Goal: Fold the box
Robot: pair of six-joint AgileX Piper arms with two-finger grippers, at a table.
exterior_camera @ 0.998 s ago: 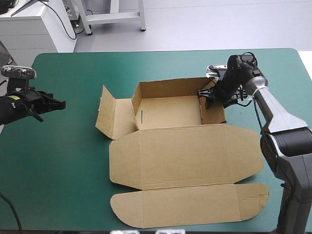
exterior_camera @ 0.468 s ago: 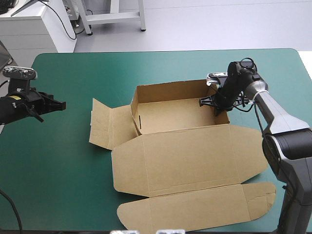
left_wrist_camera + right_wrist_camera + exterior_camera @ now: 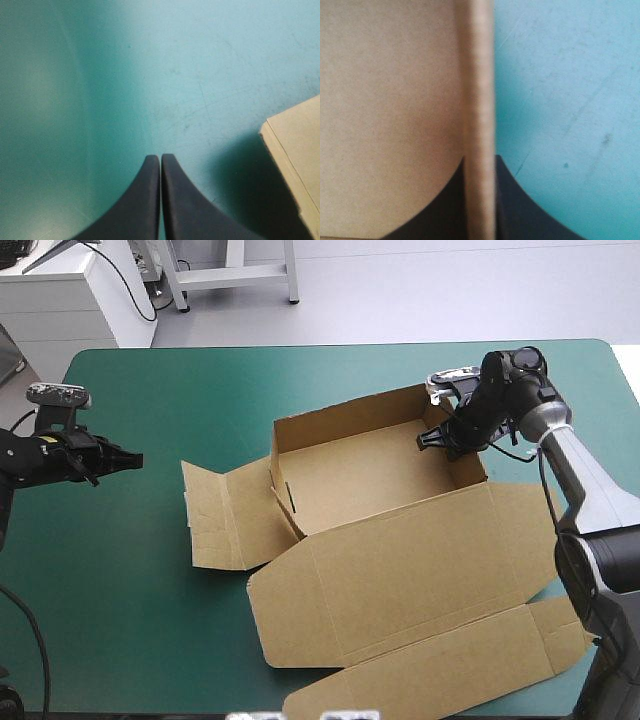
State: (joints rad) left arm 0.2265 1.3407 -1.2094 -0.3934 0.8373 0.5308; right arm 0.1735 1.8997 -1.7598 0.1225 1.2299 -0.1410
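Observation:
The brown box [image 3: 372,483] stands as an open tray in the middle of the teal-green table, turned askew, with three walls raised. Its left side flap [image 3: 215,515] sticks out, raised off the table, and its wide lid [image 3: 400,575] lies flat toward the near edge. My right gripper [image 3: 450,437] is shut on the box's right wall; in the right wrist view the wall's edge [image 3: 479,90] runs up between the black fingers of that gripper [image 3: 480,159]. My left gripper [image 3: 130,458] is shut and holds nothing, well to the left of the box. The left wrist view shows the left gripper [image 3: 160,157] over bare cover, a flap corner [image 3: 297,150] ahead.
The lid's outer flap [image 3: 450,675] reaches the table's near edge at the middle. Bare teal-green cover [image 3: 130,570] stretches left of the box and along the far edge. A white cabinet [image 3: 60,290] stands beyond the far left corner.
The right gripper has pulled the box's right wall rightward and slightly away, so the whole box has slid and turned counterclockwise. The left gripper has crept a little toward the box.

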